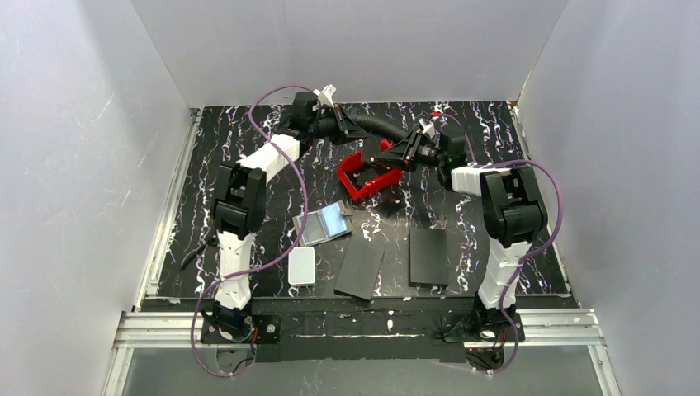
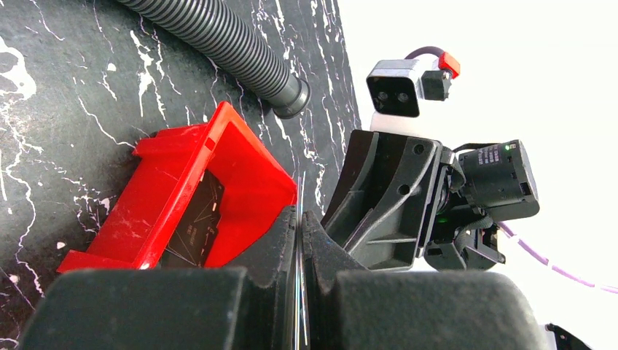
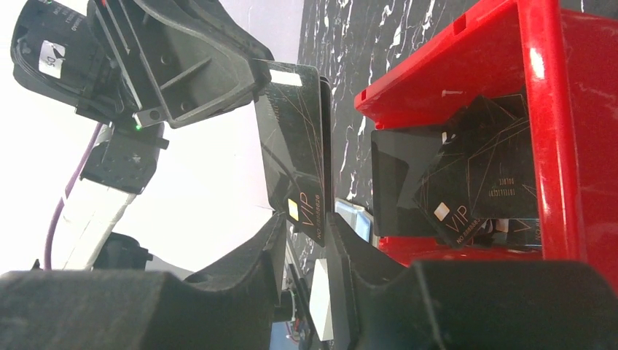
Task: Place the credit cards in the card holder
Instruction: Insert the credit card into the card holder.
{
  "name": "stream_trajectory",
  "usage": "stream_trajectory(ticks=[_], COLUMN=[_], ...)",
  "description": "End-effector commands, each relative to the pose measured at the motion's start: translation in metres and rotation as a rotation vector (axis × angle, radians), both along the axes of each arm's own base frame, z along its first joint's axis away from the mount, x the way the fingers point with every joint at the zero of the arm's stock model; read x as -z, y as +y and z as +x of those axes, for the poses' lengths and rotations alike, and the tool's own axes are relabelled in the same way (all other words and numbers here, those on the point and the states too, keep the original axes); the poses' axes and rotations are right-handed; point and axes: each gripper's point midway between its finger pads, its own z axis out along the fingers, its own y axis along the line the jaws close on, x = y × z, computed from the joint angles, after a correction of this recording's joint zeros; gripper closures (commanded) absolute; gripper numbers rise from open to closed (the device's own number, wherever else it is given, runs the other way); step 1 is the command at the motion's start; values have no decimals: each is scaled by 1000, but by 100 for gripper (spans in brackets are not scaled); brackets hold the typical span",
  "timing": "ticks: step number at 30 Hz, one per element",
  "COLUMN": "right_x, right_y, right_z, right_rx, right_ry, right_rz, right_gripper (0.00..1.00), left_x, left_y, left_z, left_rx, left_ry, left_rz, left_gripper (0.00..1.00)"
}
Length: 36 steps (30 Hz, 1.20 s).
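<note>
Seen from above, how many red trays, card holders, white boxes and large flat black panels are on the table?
red tray: 1
card holder: 1
white box: 1
black panels: 2
Total: 5

1. A robot test cell, probably in a lab, is suggested by plain white walls (image 1: 74, 165) enclosing the table (image 1: 215, 148).
2. Aluminium rails (image 1: 355, 326) and loose cabling (image 1: 297, 206) are seen.

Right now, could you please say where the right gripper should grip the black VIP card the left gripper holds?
Its free VIP-printed end, from opposite the left gripper: the black VIP card is clamped at its far end, faces toward the pads of the right gripper.
</note>
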Motion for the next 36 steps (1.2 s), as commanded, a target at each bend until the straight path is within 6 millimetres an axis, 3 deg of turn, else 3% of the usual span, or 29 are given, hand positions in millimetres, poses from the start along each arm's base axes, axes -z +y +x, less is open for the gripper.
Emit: stream_trajectory(ticks=[1,14,21,29,36], right_x=[-24,-37,-54,-44,-47], right_y=[4,4,5,7,12], right_z=[-2,-6,-6,3,11], right_rx=[-25,-21,-4,13,19], right_ry=[-83,-75,-65,-25,-31], right_rz=[31,75,288,343,354], right_gripper=[66,67,67,68,68], left_x=[-8,-3,-10,-9,-9], left_y=[0,2,-2,-5,-7], left_z=[6,6,7,6,6], left_rx=[5,8,1,2,3], left_ry=[-33,-45,-8,18,19], left_rz=[-2,18,-19,-50,-55], left_gripper=[100,100,100,100,100])
